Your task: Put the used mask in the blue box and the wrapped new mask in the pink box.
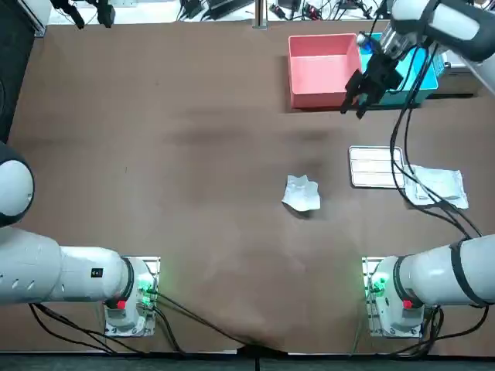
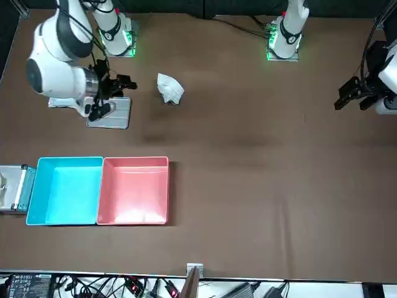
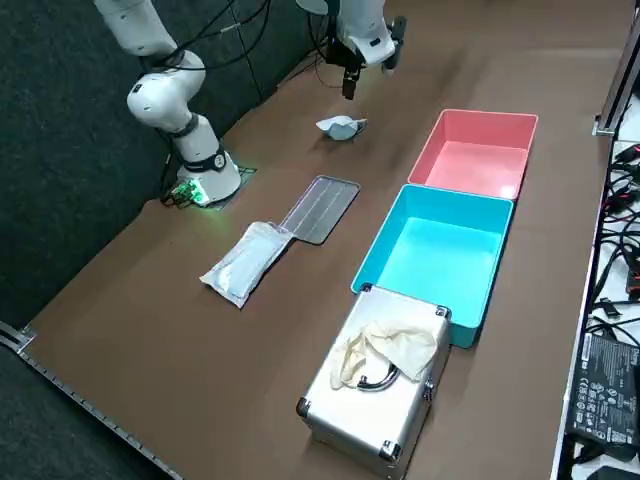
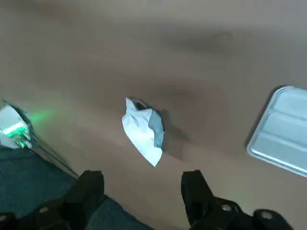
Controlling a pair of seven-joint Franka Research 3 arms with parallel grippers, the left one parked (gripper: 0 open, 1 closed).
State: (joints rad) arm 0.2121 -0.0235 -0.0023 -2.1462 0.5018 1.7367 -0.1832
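The right claw [image 4: 141,179] hangs up over the table [image 1: 193,154], fingers [image 4: 91,184] spread wide, holding nothing. The crumpled mask [image 1: 302,193] lies on the table, away from the claw.

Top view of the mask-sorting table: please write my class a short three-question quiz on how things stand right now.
1. Fill in: the pink box and the blue box each hold ___ masks.
2. True or false: the right gripper, raised above the table, has its fingers shut on the used mask.
3. Which lies right beside the silver tray? A the used mask; B the wrapped new mask; C the pink box.
Key: 1 no; 2 false, the fingers are open and empty; 3 B.
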